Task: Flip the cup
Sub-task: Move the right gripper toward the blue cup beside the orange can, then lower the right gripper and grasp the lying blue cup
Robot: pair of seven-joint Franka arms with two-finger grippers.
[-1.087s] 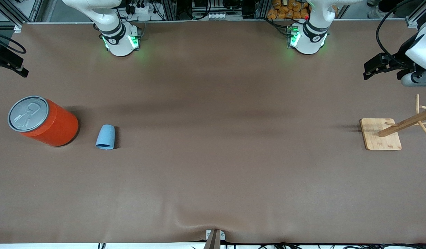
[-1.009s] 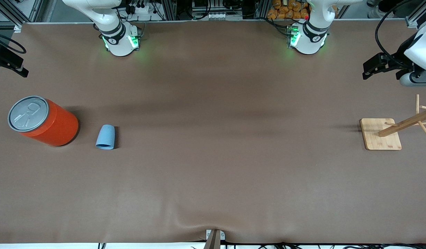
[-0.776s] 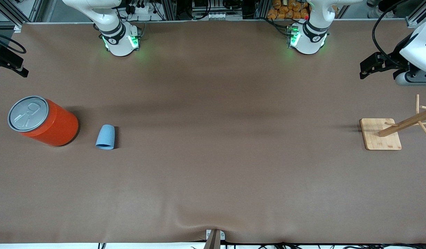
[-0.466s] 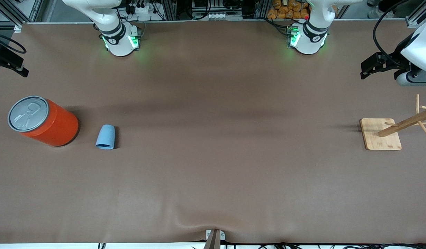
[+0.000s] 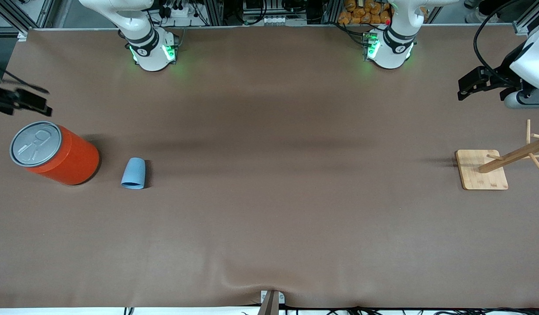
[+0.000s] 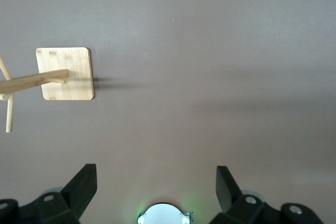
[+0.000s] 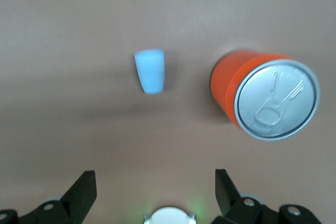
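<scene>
- The cup lies on the brown table toward the right arm's end, wide rim at 6 o'clock.
- The orange can stands at 9 o'clock of the cup, near but apart.
- The wooden rack stands at the left arm's end.
- The right gripper hangs over the table edge at 12 o'clock of the can, fingers spread, holding nothing.
- The left gripper is over the edge at 12 o'clock of the rack, also released.
</scene>
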